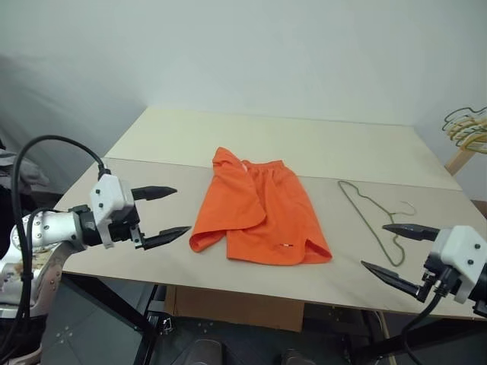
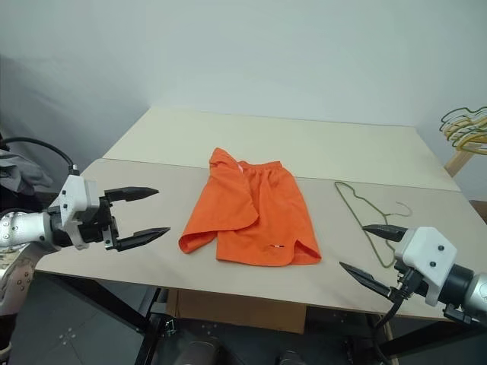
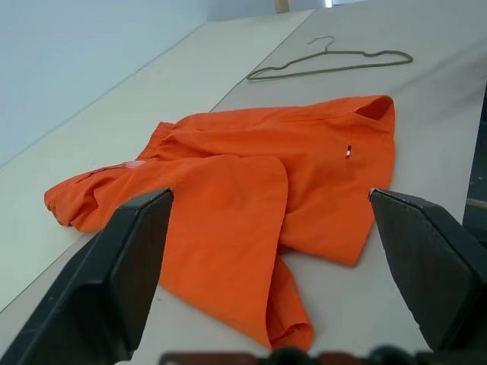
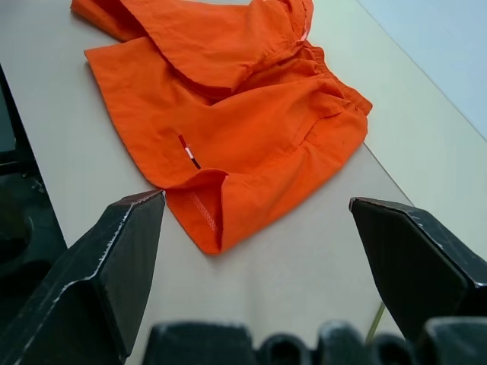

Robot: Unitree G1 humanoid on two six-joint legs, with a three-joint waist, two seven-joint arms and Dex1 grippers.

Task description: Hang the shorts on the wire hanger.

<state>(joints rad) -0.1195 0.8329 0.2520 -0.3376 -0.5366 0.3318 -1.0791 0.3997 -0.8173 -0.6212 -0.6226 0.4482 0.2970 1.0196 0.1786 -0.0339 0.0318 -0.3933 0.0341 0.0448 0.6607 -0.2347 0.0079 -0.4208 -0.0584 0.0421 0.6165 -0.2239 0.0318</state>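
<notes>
Two pincers, both released, empty, jaws spread wide. Shorts [image 1: 260,210] lie crumpled mid-desk [image 1: 183,137], one leg folded over. Wire hanger [image 1: 374,218] flat just right of shorts, apart. Left pincer [image 1: 161,216] hovers left of shorts; right pincer [image 1: 396,251] right of shorts, near hanger's hook end.

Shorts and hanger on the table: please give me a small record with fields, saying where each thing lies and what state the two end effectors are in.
shorts: bright orange, lying crumpled on the table, one side folded over
wire hanger: flat on the table, to the robot's right of the shorts, apart from them
table: light-coloured top
left end effector: open, holding nothing, beside the shorts on their left
right end effector: open, holding nothing, near the hanger
spare hangers: bunched at the far right
task progress: shorts not yet on the hanger
</notes>
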